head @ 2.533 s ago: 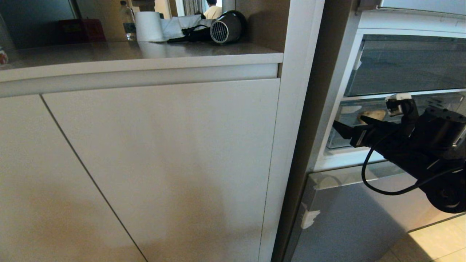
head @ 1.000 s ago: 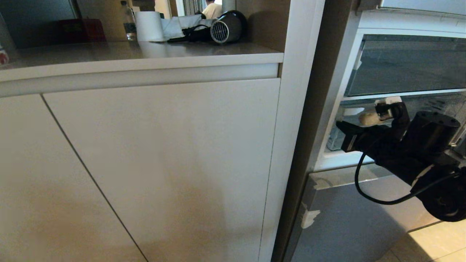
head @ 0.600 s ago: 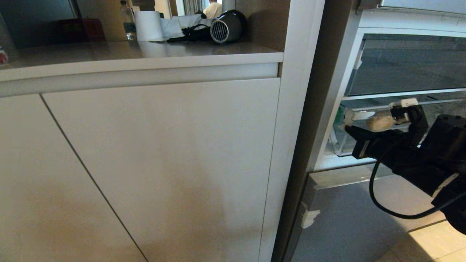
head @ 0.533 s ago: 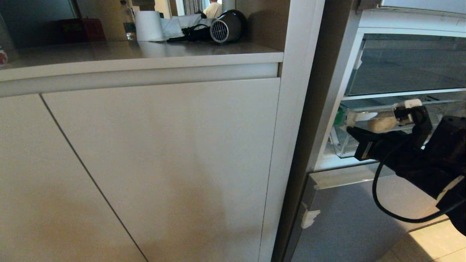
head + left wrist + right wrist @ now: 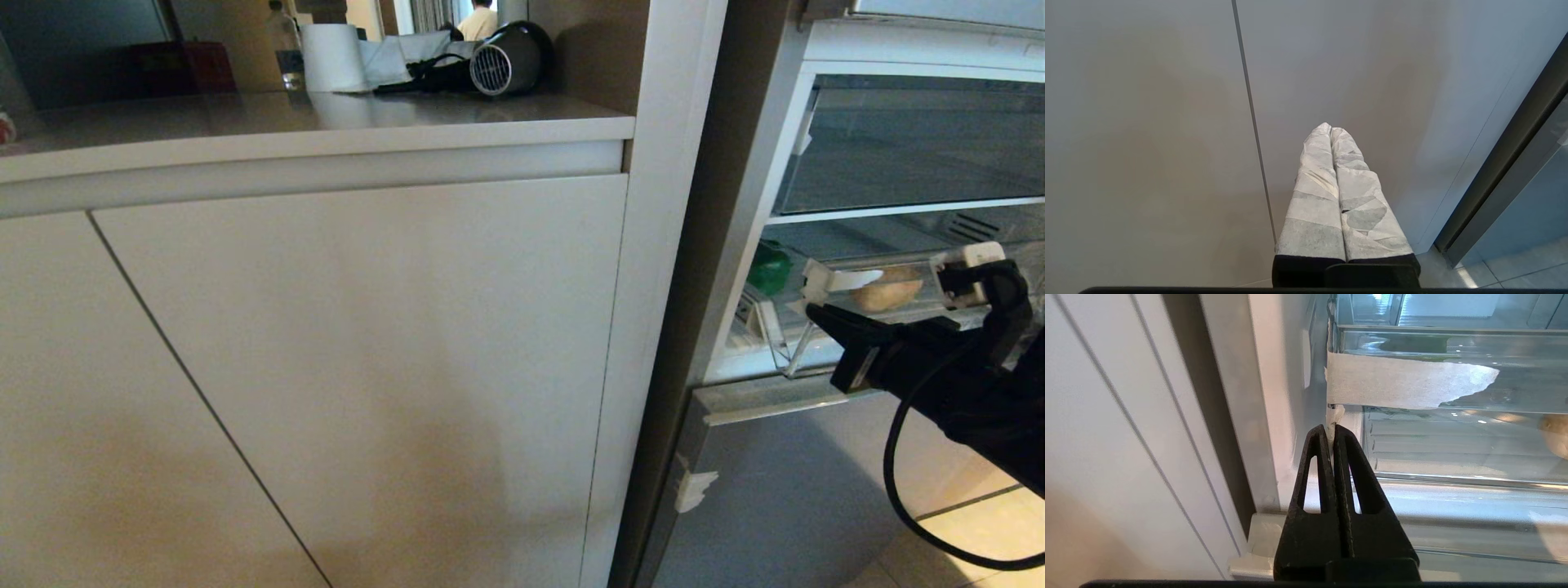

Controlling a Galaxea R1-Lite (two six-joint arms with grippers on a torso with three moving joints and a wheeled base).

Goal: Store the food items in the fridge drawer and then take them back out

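The right pincer, its jaws pressed together on a white tab at the left front corner of the drawer, sat near and left of the potato, which lay lengthwise left-to-right inside, pepper farther left.

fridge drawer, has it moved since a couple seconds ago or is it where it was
Yes. The fridge drawer has slid out of the fridge toward the camera, past the white fridge frame; the right gripper, shut on its tape tab, pulled it. The potato rode along.
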